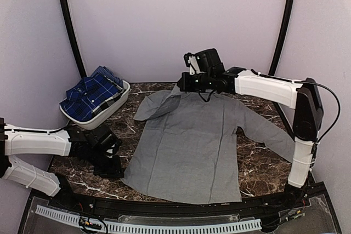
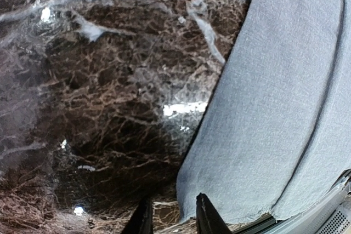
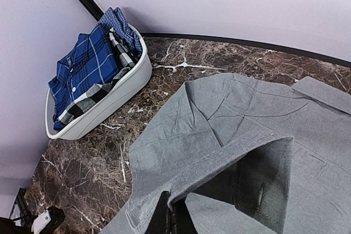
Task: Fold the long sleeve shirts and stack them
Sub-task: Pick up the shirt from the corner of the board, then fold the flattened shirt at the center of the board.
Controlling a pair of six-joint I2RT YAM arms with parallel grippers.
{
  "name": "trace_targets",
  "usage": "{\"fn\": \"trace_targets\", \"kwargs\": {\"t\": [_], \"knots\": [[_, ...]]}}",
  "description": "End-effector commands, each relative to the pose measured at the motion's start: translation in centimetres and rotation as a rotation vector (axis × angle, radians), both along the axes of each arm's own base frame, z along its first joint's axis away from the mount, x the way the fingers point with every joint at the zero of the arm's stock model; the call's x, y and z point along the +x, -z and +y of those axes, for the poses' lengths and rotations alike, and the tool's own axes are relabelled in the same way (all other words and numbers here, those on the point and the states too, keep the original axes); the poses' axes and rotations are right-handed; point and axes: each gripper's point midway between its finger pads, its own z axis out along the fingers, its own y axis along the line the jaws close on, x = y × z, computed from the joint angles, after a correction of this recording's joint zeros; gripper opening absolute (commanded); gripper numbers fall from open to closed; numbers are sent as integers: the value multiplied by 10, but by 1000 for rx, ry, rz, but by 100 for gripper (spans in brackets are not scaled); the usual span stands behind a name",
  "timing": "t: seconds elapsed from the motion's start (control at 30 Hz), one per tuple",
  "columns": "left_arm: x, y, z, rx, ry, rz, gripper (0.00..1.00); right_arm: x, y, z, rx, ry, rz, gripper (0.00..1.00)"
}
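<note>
Fingers of the right gripper point(image 3: 171, 209) pinch the grey shirt point(image 1: 192, 146) at its left sleeve; the left gripper point(image 2: 173, 198) stands parted, empty, by the seven o'clock hem. Nothing looks folded yet; the plaid shirt point(image 1: 90, 98) sits in the ten o'clock basket point(image 1: 107, 113).
</note>
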Motion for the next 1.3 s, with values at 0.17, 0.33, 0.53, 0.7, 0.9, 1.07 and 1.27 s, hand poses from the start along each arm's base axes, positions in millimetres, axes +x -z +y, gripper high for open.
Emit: {"fn": "trace_targets", "kwargs": {"t": [0.17,0.33,0.53,0.7,0.9,1.07,1.27], "knots": [[-6,9,-2,-1,12,13,20,-9,-29,-13,13,29,-46,0],[2,-2,-12,-26,38,-25,5,-6,-42,-23,-16,67,-83,0],[18,-30,-27,-71,99,-111,0,0,-66,-44,-90,130,-154,0],[30,-68,-57,-168,220,-201,0,12,-85,-80,-156,218,-216,0],[35,-94,-94,-249,369,-253,0,23,-101,-143,-210,355,-252,0],[28,-100,-127,-281,504,-245,0,21,-106,-203,-248,477,-264,0],[14,-79,-156,-269,641,-170,0,8,-103,-249,-258,554,-259,0]]}}
